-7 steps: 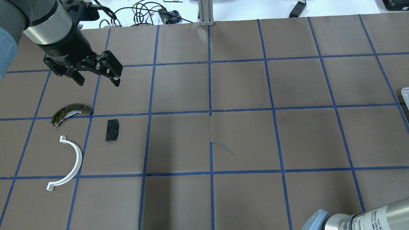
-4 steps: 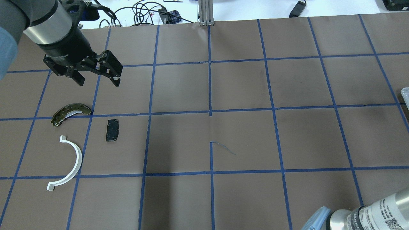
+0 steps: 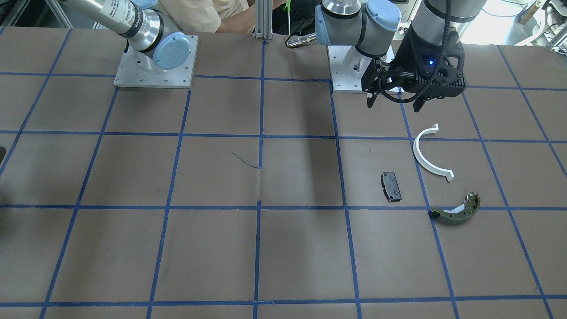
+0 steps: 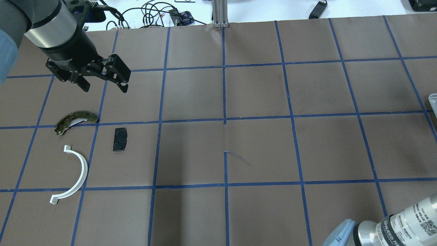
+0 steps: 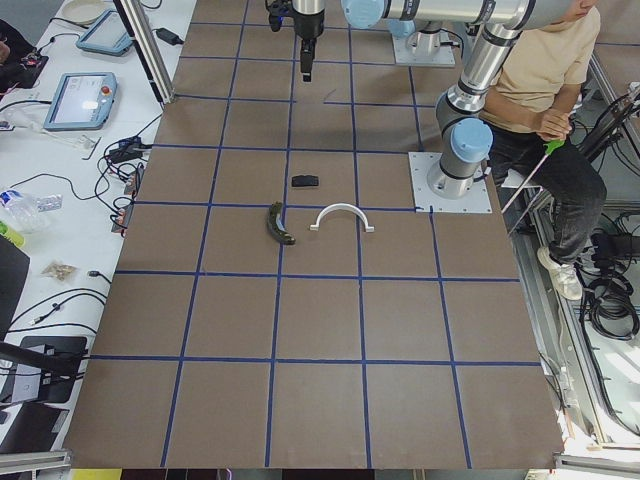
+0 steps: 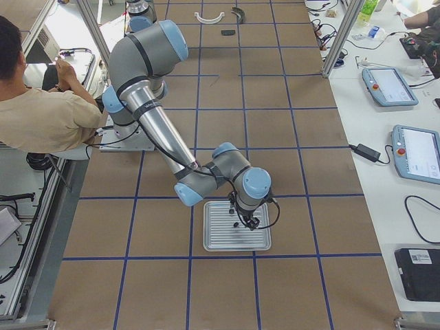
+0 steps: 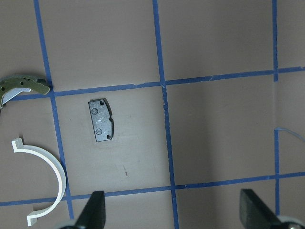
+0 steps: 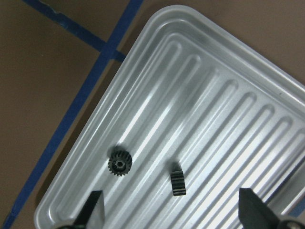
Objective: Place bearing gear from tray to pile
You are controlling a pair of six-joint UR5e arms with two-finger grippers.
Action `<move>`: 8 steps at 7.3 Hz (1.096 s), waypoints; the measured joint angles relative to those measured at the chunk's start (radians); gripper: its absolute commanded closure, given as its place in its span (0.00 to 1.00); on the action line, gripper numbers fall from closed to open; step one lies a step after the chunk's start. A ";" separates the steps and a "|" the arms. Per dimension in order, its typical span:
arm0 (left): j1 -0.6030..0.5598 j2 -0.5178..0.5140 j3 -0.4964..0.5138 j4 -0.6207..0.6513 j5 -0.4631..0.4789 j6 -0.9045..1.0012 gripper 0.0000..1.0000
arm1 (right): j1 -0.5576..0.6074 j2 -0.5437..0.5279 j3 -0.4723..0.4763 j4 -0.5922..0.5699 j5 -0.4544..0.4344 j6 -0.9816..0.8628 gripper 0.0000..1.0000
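Note:
Two small black gears lie in the ribbed metal tray [image 8: 214, 95]: one flat [image 8: 119, 166], one on its edge [image 8: 177, 184]. My right gripper [image 8: 171, 210] is open and empty, above the tray with the gears between its fingers' line; it also shows in the exterior right view [image 6: 249, 221]. The pile lies at the table's other end: a white half-ring [image 4: 73, 174], a black brake pad [image 4: 120, 139] and an olive brake shoe [image 4: 75, 121]. My left gripper [image 4: 104, 87] is open and empty, held above the table beyond the pile.
The tray [image 6: 220, 244] sits near the table's right end; only its edge [image 4: 433, 100] shows in the overhead view. The brown table has a blue tape grid. A person sits behind the robot bases [image 3: 155, 66].
In the overhead view my right arm's forearm has slid slightly further into view at the lower right corner. The left arm and the pile have not moved.

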 measured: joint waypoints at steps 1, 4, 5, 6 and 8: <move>0.000 0.000 0.000 0.000 0.000 0.000 0.00 | -0.002 0.018 -0.002 -0.016 -0.002 -0.003 0.17; -0.001 0.000 -0.001 0.000 0.000 0.000 0.00 | -0.003 0.046 -0.003 -0.035 -0.022 -0.003 0.38; 0.000 0.000 -0.001 0.000 0.000 0.000 0.00 | -0.003 0.048 -0.003 -0.036 -0.029 -0.002 0.56; 0.000 0.000 -0.001 0.000 0.000 0.000 0.00 | -0.003 0.049 -0.002 -0.037 -0.032 -0.001 0.67; 0.000 0.000 -0.002 0.000 0.000 0.000 0.00 | -0.003 0.050 0.002 -0.037 -0.033 0.004 0.97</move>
